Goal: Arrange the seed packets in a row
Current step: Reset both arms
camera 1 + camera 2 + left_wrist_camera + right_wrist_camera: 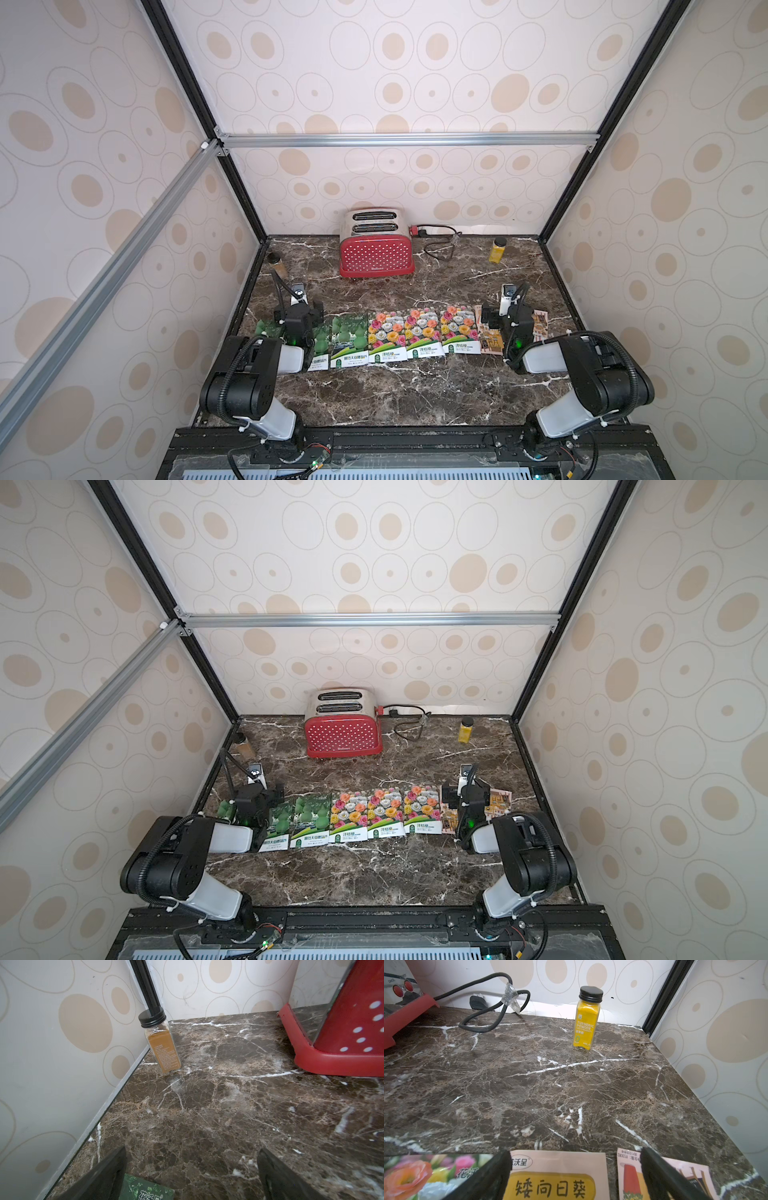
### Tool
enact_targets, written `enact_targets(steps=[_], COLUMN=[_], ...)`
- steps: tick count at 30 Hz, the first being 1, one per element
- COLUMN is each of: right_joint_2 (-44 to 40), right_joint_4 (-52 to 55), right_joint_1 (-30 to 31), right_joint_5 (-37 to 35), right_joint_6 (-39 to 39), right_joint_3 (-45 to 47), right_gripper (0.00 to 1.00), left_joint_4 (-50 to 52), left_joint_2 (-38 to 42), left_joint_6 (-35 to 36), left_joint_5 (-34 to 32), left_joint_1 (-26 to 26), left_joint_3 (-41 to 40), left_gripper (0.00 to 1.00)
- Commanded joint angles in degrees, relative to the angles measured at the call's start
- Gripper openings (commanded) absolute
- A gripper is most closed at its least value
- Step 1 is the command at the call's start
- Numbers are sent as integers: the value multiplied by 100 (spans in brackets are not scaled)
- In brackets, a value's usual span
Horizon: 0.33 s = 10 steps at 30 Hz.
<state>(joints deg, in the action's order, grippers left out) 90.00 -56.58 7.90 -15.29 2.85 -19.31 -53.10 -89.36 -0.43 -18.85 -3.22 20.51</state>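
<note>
Across the middle of the marble countertop (395,399), the seed packets (423,337) lie flat in one row from near its left edge to near its right: green gourd packets (349,338), flower packets (386,336), peach packets (556,1167). The left gripper (192,1154) hangs over the green end and the right gripper (576,1153) over the peach end, both with jaws wide and empty.

Eight seed packets (386,338) lie flat in one side-to-side row across the bench (395,399), most with long edges touching or slightly overlapping. From the left come three green gourd-print packets (350,338), the leftmost two partly hidden. Next are three flower-print packets (422,332) with white bottom bands, then two peach packets (487,338), the end peach packet (540,323) a little apart and slightly tilted.
</note>
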Motion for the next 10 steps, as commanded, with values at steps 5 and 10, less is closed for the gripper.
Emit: enact_targets(steps=[5, 10], right_joint_2=[-11, -10], right_joint_4=[-62, -55], right_joint_1=[-21, -21], right_joint_5=[-91, -82], right_joint_6=[-5, -5], right_joint_3=[-73, -82], right_gripper=[100, 100], left_joint_4=[72, 61], left_joint_2=[64, 107], left_joint_6=[-47, -54], left_joint_5=[68, 123], left_joint_1=[55, 87], left_joint_3=[192, 155], left_gripper=[99, 99])
